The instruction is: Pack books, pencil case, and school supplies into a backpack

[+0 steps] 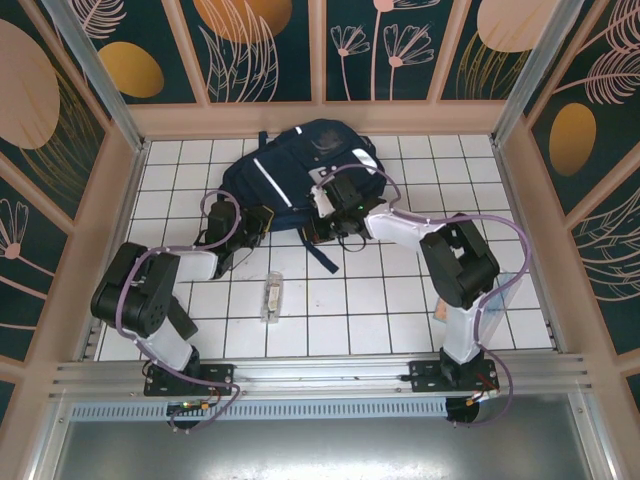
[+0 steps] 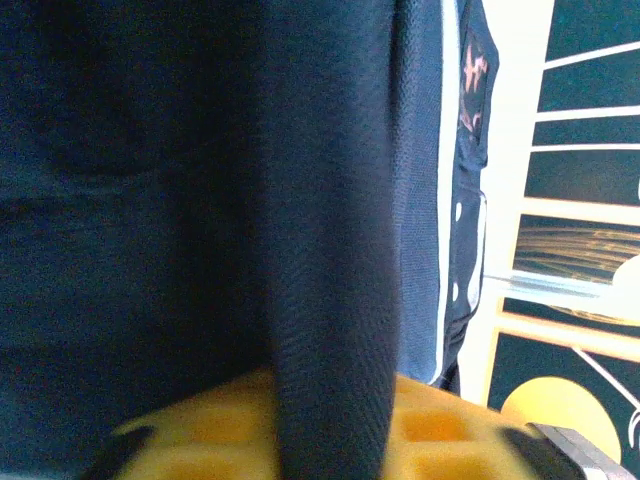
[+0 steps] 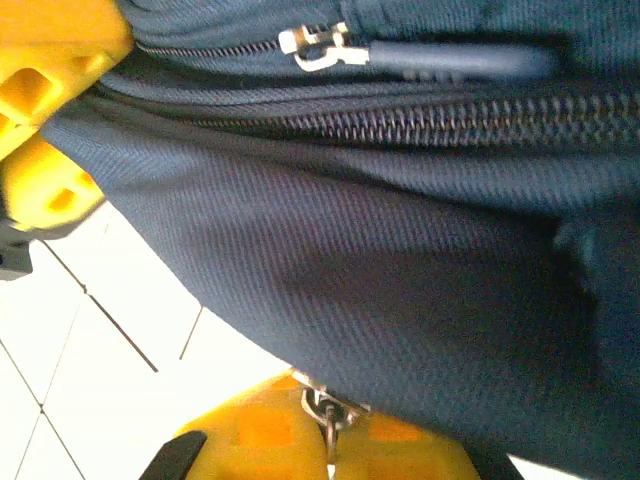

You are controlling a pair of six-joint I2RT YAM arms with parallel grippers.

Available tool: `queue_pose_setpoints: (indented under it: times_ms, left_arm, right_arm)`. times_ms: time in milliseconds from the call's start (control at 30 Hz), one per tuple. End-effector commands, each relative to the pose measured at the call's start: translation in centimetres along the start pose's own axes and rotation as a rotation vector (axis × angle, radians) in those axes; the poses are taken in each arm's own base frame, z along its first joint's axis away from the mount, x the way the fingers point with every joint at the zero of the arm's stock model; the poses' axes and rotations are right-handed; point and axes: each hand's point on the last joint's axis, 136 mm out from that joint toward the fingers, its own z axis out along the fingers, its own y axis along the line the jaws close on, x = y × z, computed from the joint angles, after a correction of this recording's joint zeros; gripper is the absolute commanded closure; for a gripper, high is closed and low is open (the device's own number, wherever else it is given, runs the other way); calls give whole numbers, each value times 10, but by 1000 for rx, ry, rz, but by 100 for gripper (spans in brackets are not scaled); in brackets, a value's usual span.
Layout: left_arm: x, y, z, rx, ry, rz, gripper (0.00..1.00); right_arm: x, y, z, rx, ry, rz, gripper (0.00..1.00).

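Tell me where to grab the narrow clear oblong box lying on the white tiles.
I'd grip the narrow clear oblong box at its middle, across its short width, coming straight down from above. It lies flat on the white tiled table, its long axis running front to back, so both long sides are free.

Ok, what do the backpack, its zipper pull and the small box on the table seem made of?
The backpack: woven fabric, probably synthetic, matte navy; a fine diagonal weave shows up close. The zipper pull: silvery metal, judging by its glint. The box: likely clear plastic, glossy; the tiles show through it.
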Motion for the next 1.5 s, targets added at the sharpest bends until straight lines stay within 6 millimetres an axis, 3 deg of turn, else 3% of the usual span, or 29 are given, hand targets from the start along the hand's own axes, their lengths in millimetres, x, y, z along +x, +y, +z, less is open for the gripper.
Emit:
queue_pose_setpoints:
  times_ms: [0,200,300,433,633,767,867,900,967,1067,1133,1267,1300,1467]
  left_arm:
    - [-18,-31,3,111,-71,19,100]
    - [-23,-33,-5,95,-97,45,100]
    - [-26,-34,-11,84,-109,66,100]
    - [-26,-30,-15,60,-112,84,100]
    - [-27,-22,-21,38,-127,92,100]
    - [-29,-22,-26,20,-144,116,100]
    - [-30,-24,-27,17,-147,132,100]
    - [-30,-25,-26,19,-145,134,100]
    - [-28,-25,-25,28,-136,129,100]
    - [-25,-26,-23,45,-117,116,100]
    - [-22,-26,-23,51,-107,112,100]
    - [-12,-23,-22,52,-70,109,100]
    - [-8,-20,-23,48,-55,105,93]
    - [14,-13,-35,-7,2,134,24]
  right_arm:
    - [14,7,-20,13,8,4,100]
    - [57,-60,-30,198,109,123,100]
    - [56,-88,-48,283,86,161,100]
    - [37,-114,-72,366,15,186,100]
    - [18,-100,-71,336,-3,138,100]
    - [33,-122,-76,506,68,119,100]
    - [38,-111,-75,443,84,128,100]
    - [37,-101,-74,389,83,133,91]
    - [35,-71,-73,225,73,135,65]
    - [28,-38,-81,59,52,139,38]
    - [22,-30,-90,4,37,156,29]
    - [2,-41,-111,32,-50,212,26]
    - [-4,-46,-114,54,-75,227,26]
    - [-34,-60,-109,99,-170,286,27]
